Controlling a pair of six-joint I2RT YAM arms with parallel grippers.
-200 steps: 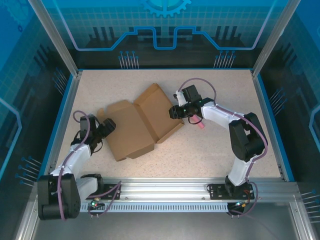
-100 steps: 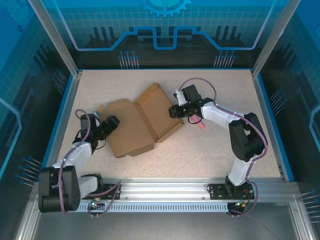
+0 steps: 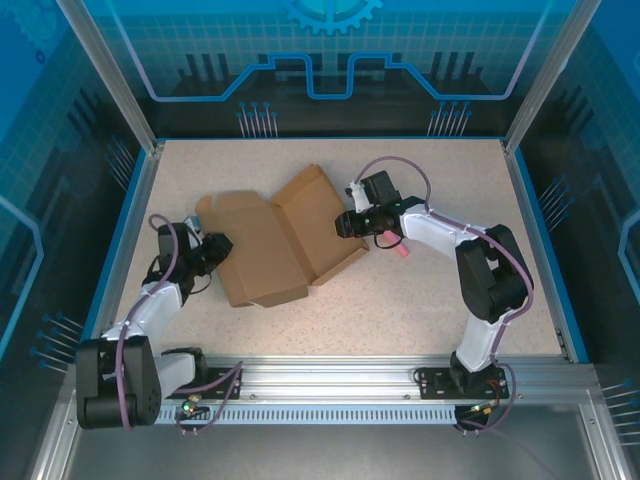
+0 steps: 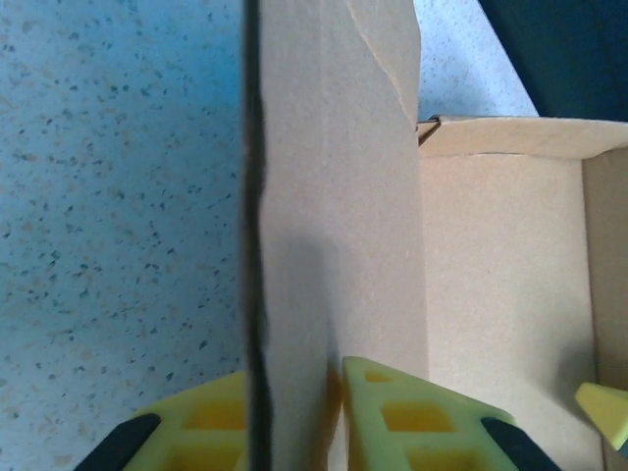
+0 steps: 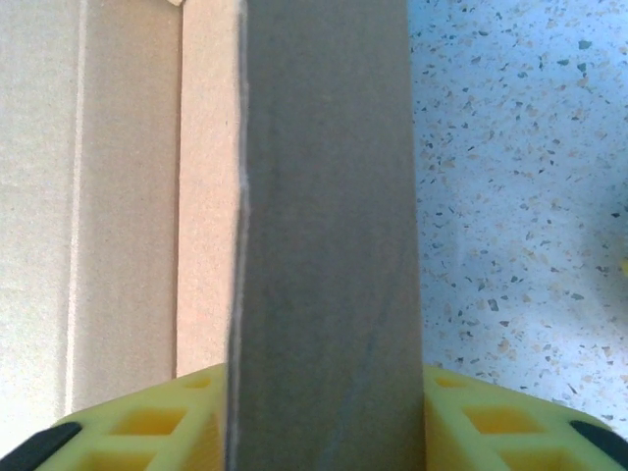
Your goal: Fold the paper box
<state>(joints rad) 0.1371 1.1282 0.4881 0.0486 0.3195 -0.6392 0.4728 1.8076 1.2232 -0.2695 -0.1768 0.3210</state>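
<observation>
Overhead, the box [image 3: 270, 255] is lying opened out on the counter [image 3: 430, 300], left of centre. Its long axis is running from near-left to far-right, and the crease between its two big panels is slanting across that line. The far-right panel is pointing a corner toward the back wall.

The left claw [image 3: 213, 246] is meeting the box's left flap, and the right claw [image 3: 345, 224] is meeting its right edge. From this height the fingertips are too small to make out. A pink stick [image 3: 401, 251] is lying just beside the right claw, partly tucked under that arm.

In the left wrist view, the yellow fingers [image 4: 392, 417] are being cut off by the bottom edge. A flap is standing edge-on between them, and this claw is closing on the box. Past the flap, the box's inner floor and a low wall are showing.

In the right wrist view, the fingers [image 5: 147, 422] are likewise being cropped at the bottom. A broad upright wall of the box is covering the gap between them. The yellow is showing on both sides, but this claw is opening, not pinching the box.
</observation>
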